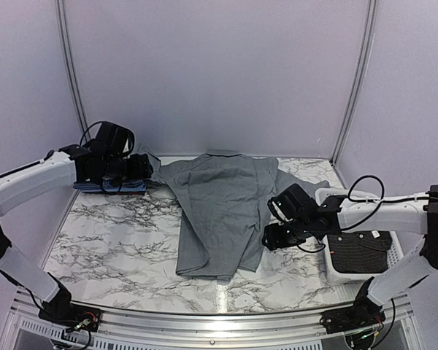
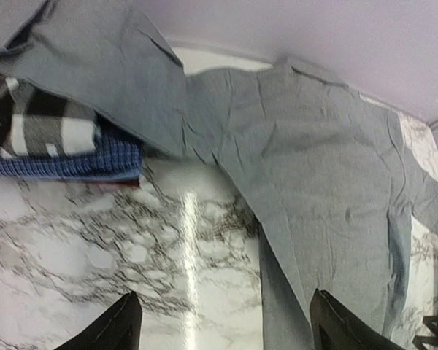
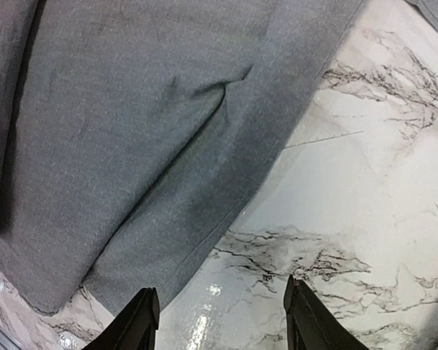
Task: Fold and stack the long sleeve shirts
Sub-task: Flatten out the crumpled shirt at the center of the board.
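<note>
1. The plain mid-grey cloth button-front shirt (image 1: 219,211) lies in the middle of the white marble-look counter (image 1: 117,240), collar toward the back wall. The fabric is matte and a bit crinkly. The body looks folded in lengthwise, so it reads as a long narrow panel with a straight hem at the near end.
2. One grey sleeve runs off to the left and drapes over a small stack of folded shirts at the far-left side of the counter. A black-and-white checked shirt (image 2: 44,127) sits on top of a blue finely woven one (image 2: 66,164), both folded into flat rectangles.
3. The other sleeve trails off to the right, toward the back corner.
4. The left hand (image 2: 226,332) hovers over the glossy counter just by the stack. Its black fingers are spread wide with nothing between them.
5. The right hand (image 3: 220,321) hangs at the right edge of the grey shirt near the hem. Its fingers are also apart, over bare marble and not touching the cloth.
6. A white slatted plastic basket (image 1: 347,278) sits at the near right with something dark inside, can't tell what.
</note>
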Available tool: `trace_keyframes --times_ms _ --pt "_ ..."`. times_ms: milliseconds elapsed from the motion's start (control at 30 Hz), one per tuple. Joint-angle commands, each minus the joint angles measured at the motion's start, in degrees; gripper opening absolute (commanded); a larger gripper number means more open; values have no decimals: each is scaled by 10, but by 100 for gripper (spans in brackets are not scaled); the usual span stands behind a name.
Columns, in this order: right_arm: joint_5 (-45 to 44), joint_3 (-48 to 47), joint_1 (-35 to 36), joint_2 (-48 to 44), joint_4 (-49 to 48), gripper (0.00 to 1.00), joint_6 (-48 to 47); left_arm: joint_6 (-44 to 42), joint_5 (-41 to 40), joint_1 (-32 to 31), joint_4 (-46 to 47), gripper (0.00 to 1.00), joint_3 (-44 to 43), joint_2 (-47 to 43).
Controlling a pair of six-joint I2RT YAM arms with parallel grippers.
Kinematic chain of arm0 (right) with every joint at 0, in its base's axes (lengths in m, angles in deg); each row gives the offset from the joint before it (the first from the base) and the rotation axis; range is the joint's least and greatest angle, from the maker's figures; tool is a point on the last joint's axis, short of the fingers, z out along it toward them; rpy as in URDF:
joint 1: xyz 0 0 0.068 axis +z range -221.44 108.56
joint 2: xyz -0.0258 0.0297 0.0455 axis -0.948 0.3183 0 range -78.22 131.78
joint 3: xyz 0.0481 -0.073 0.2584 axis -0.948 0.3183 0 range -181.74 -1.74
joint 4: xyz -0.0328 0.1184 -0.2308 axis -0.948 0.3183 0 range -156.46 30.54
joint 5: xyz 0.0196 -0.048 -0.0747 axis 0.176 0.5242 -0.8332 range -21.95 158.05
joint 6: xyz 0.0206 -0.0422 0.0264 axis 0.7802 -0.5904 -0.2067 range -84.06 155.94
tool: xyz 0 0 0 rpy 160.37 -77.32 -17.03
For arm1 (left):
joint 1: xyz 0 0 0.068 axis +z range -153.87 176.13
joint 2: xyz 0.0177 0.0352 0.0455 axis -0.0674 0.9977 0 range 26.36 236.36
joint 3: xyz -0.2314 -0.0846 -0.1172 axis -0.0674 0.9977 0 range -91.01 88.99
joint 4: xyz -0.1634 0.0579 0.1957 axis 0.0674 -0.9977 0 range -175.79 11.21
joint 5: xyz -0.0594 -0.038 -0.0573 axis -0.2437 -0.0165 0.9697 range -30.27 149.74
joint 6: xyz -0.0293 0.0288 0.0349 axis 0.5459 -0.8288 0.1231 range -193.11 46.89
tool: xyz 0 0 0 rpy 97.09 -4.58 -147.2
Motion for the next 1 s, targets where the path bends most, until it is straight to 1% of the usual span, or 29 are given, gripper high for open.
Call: trace_keyframes --times_ms 0,133,233,333,467,633,733,867,967 --pt "-4 11 26 -14 -5 54 26 65 15 -77 29 81 70 -31" --pt "-9 21 51 -12 -9 53 43 97 -6 -155 30 80 115 -40" --pt "-18 25 69 -7 -11 52 56 127 -25 -224 30 79 129 -21" --pt "-23 30 77 -9 -13 51 68 135 -59 -281 27 79 116 11" --pt "-30 44 77 -20 -16 50 79 139 -93 -332 11 76 74 67" --pt "-30 48 77 -23 -15 50 78 133 -122 -378 -23 74 12 144" --pt "-34 45 77 -19 -13 50 75 132 -126 -394 -33 72 -17 180" --pt "-38 43 77 -16 -11 49 73 140 -133 -402 -57 65 -33 211" --pt "-37 45 77 -19 -11 49 72 150 -140 -408 -71 64 -30 221"
